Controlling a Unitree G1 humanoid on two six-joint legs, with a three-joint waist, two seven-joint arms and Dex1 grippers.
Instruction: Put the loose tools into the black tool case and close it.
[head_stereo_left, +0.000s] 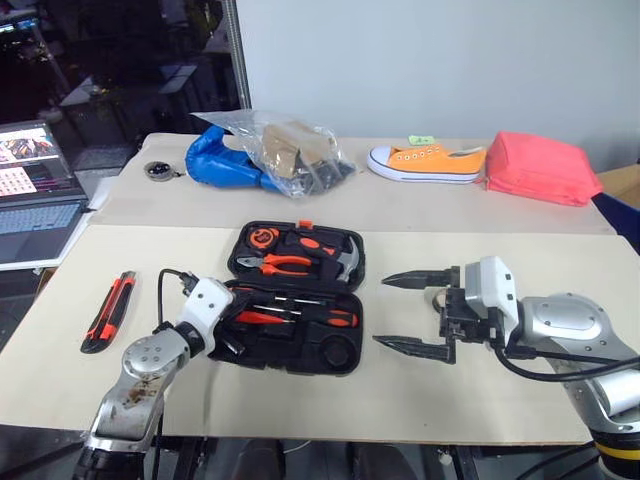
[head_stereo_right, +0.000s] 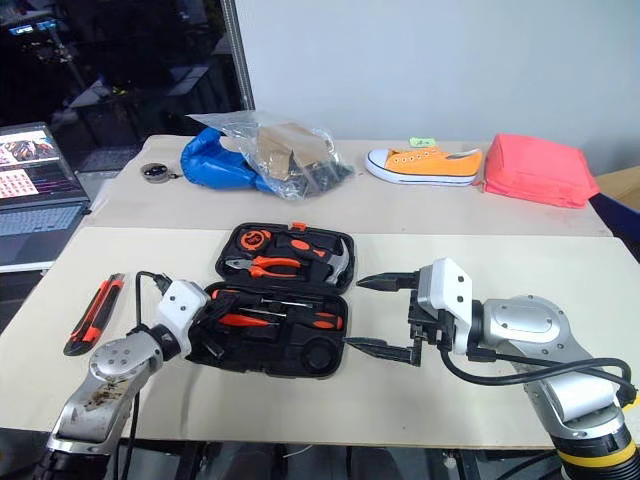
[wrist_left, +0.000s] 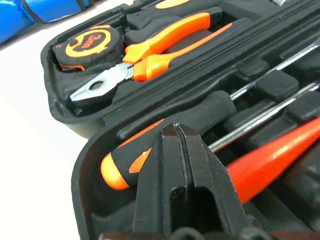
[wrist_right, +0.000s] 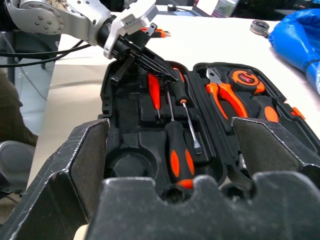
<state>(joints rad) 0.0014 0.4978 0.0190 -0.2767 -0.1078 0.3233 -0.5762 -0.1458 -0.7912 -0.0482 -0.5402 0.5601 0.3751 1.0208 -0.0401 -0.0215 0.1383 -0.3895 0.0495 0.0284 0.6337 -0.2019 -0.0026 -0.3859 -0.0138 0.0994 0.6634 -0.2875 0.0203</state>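
Black tool case (head_stereo_left: 297, 297) lies open mid-bench, lid half farther from the robot, tray half nearer; far half holds orange-handled pliers (head_stereo_left: 284, 264), a hammer (head_stereo_left: 343, 256) and a tape measure (wrist_left: 86, 46) marked "3m"; near half holds two long black-and-orange screwdrivers (wrist_right: 179, 150) in the slots plus a small all-orange screwdriver (wrist_right: 154, 92); round recess at the near right corner of the tray looks empty, though it's dark in there.

Left claw (wrist_right: 150, 64) is over the tray's left end, fingers pressed together, tips down among the screwdriver handles; can't tell whether it touches any tool, nothing seen between the fingers; its wrist view is cut off by the fingers, so slot detail beneath is hidden.

Right claw (head_stereo_left: 413, 311) hovers just right of the case, pointing at it, fingers wide apart, nothing held.

Utility knife (head_stereo_left: 109, 311) lies loose on the bench left of the case, well apart from it, near the left edge; open bench around it and along the front edge.

Farther back: blue bag (head_stereo_left: 224, 161) with a clear plastic bag (head_stereo_left: 290, 148) of parts against it, orange sneaker (head_stereo_left: 425, 162), red pouch (head_stereo_left: 542, 167); laptop (head_stereo_left: 34, 190) off the left edge, screen text unreadable.
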